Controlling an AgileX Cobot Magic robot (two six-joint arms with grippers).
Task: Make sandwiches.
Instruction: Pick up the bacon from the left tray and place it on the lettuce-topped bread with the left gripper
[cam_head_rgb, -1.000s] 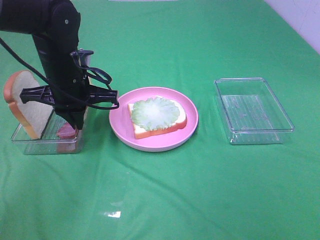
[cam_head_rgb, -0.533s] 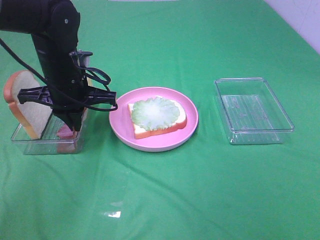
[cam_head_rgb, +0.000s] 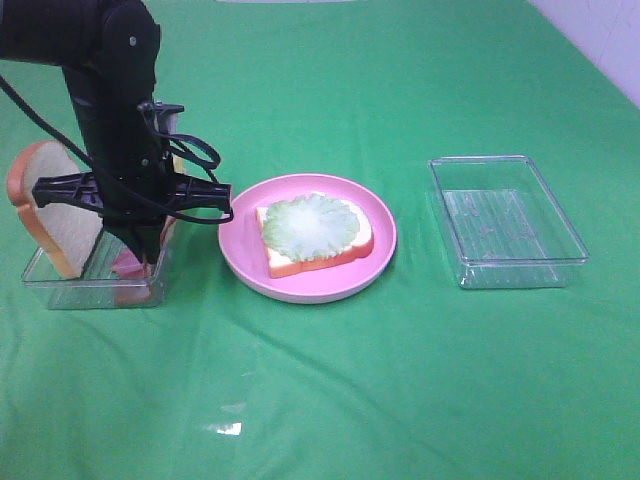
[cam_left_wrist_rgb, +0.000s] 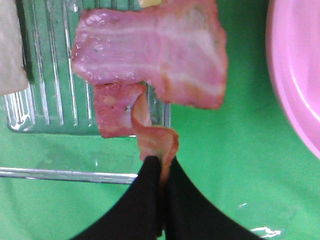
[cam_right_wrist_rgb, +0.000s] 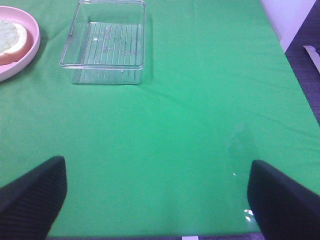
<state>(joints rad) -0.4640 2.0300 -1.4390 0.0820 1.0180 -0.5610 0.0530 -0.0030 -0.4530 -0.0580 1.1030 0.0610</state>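
Observation:
On the pink plate lies a bread slice topped with ruffled lettuce. My left gripper hangs over the right end of the left clear tray, shut on a corner of a reddish-pink bacon strip. The left wrist view shows the strip dangling from the black fingertips, partly over the tray and partly over the green cloth. A second bread slice leans upright in that tray. My right gripper stands open above bare cloth, holding nothing.
An empty clear tray sits to the right of the plate and also shows in the right wrist view as the tray. A sliver of yellow cheese peeks out behind the bacon. Green cloth covers the table.
My left gripper has shifted slightly left over the left tray, still gripping the bacon. The plate, bread and right arm stay as they were.

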